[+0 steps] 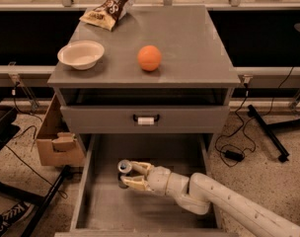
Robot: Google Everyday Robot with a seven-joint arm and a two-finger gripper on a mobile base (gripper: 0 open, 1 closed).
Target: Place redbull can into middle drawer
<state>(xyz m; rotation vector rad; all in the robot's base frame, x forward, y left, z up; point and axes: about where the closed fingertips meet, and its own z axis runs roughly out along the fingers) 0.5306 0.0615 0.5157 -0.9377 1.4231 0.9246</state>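
The middle drawer [140,214] is pulled out wide below the cabinet, with a bare grey floor and low side walls. My gripper [129,175] reaches into it from the lower right on a white arm. Its cream fingers [136,183] are shut on the redbull can [124,169], whose shiny silver top shows at the left tip. The can is held inside the drawer, low over the floor near its left-middle; I cannot tell whether it touches the floor.
On the cabinet top [189,48] sit an orange ball [149,58], a white bowl [81,55] and a brown crisp bag [110,6]. A shut drawer front with a black handle [146,119] is above. A cardboard box [56,139] stands left; cables and a stand lie right.
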